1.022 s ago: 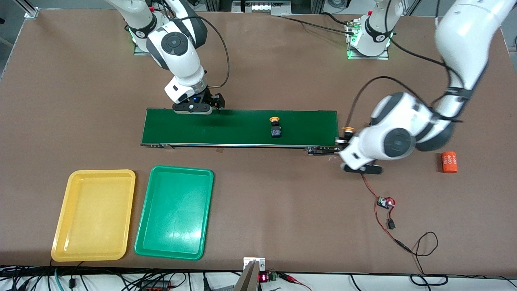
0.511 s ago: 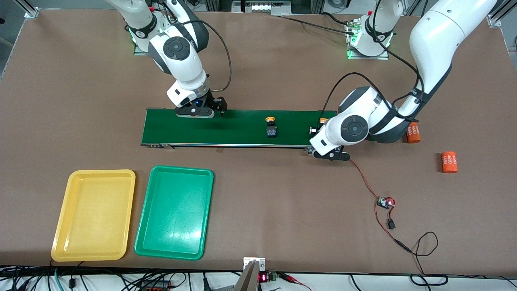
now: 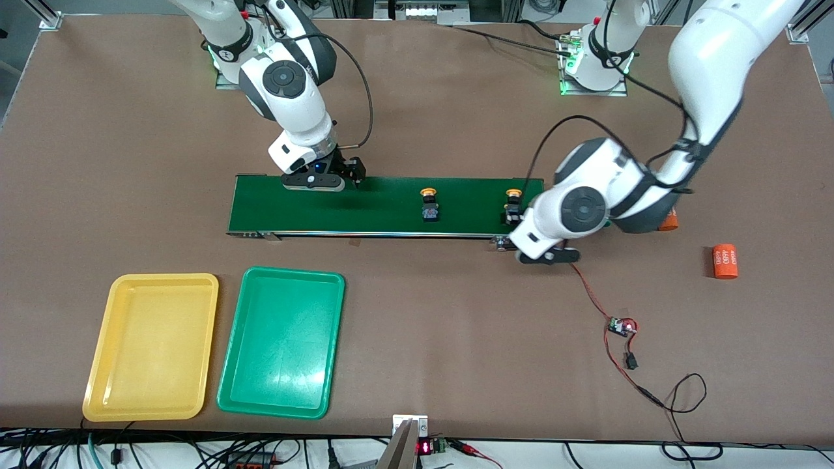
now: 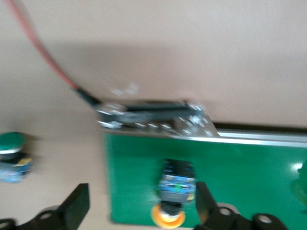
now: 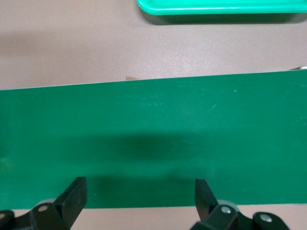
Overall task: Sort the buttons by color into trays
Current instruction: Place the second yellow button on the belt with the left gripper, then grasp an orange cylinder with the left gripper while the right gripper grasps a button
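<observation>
Front view: A brown counter (image 3: pixel 417 339) is filling the frame, with cables running along the lower edge. A long dark-green conveyor belt (image 3: pixel 365 207) is lying across the centre. Two yellow-capped buttons are sitting on it: one yellow button (image 3: pixel 429 202) at mid-belt, and a second yellow button (image 3: pixel 513 203) at the belt's end toward the left arm. The yellow tray (image 3: pixel 151 345) and the green tray (image 3: pixel 281 342) are lying side by side in the lower left of the frame, nearer the camera than the belt. Two orange cylinders are lying at the right of the frame; one orange cylinder (image 3: pixel 724 261) is in full view, the other is mostly hidden by the left arm. A red wire with a small circuit board (image 3: pixel 621 326) is trailing from the belt's end toward the lower right. The left tool (image 3: pixel 548 255) is hanging low, just below the belt's end in the frame, with the arm bending down from the upper right. The right tool (image 3: pixel 314 181) is hovering over the belt's other end.

Left wrist view: The left tool's fingers (image 4: pixel 76 207) are standing spread at the lower edge, gripping nothing. The second yellow button is lying between them on the belt's end. A green button (image 4: pixel 12 154) is resting on the counter at the left edge of the frame.

Right wrist view: The right tool's fingers (image 5: pixel 73 192) are standing spread over bare belt. The green tray's rim is showing at the upper edge.
</observation>
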`<state>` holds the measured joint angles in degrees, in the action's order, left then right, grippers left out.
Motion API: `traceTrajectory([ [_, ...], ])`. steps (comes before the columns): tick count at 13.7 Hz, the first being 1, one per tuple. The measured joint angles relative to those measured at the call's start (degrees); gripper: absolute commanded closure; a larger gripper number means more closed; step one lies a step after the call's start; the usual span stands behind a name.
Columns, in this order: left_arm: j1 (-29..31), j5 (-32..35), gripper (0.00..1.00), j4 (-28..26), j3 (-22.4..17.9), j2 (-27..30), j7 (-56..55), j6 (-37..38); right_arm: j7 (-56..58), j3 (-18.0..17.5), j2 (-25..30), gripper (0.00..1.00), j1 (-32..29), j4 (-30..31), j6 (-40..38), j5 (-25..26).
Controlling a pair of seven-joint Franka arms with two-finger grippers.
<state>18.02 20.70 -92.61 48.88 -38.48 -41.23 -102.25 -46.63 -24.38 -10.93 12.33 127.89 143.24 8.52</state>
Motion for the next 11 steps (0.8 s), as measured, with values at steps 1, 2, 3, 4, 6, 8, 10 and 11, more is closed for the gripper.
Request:
traceTrajectory([
  [1, 0.9, 0.9, 0.00, 3.2, -0.7, 0.6, 0.8, 3.0, 0.0, 0.0, 0.0, 0.00, 0.0, 0.0, 0.0, 0.0],
  [2, 2.2, 2.4, 0.00, 5.6, -1.8, 1.2, 3.0, 4.9, 0.0, 0.0, 0.0, 0.00, 0.0, 0.0, 0.0, 0.0],
  [3, 3.8, 4.5, 0.00, 6.9, -3.3, 1.4, 6.7, 5.8, 0.0, 0.0, 0.0, 0.00, 0.0, 0.0, 0.0, 0.0],
  [4, 5.8, 6.3, 0.00, 7.3, -4.8, 1.3, 11.6, 5.9, -0.1, 0.0, -0.1, 0.00, 0.0, 0.0, 0.0, 0.0],
  [6, 10.3, 7.7, 0.00, 7.3, -7.2, -0.2, 21.5, 5.2, -0.9, 0.0, -0.4, 0.00, 0.6, -0.4, 0.0, 0.0],
  [8, 13.9, 9.9, 0.00, 7.8, -9.6, -1.8, 28.3, 1.6, -1.4, -0.1, -1.8, 0.00, 2.0, -2.6, 0.0, 0.1],
  [10, 14.7, 12.4, 0.00, 8.0, -14.0, -2.4, 31.0, -2.2, -1.8, -0.1, -4.5, 0.00, 3.9, -6.0, 0.0, 0.7],
  [11, 14.8, 12.8, 0.00, 8.0, -16.5, -2.7, 32.5, -4.8, -1.9, -0.1, -6.0, 0.00, 4.8, -7.5, 0.0, 1.3],
])
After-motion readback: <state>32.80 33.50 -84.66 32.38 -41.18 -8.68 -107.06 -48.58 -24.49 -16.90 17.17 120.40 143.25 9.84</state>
